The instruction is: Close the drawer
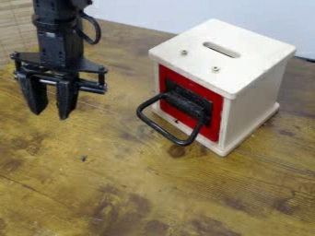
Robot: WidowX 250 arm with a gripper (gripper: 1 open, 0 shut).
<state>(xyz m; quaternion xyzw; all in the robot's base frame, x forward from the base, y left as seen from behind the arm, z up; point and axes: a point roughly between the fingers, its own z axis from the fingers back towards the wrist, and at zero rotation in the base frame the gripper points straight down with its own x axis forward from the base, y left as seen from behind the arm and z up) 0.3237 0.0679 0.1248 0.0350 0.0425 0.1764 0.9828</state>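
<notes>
The drawer (pixel 191 100) is the red front of a small white cube box (pixel 240 64) on the right of the wooden table. It has a dark centre and a big black loop handle (pixel 167 122) sticking out toward the lower left. The red front looks close to flush with the box face. My gripper (pixel 51 111) hangs at the left, well apart from the handle, fingers pointing down and spread open with nothing between them.
The white box top carries a slot (pixel 223 48) and two screws. The wooden table (pixel 147 194) is worn and stained. A pale wall edge runs along the back.
</notes>
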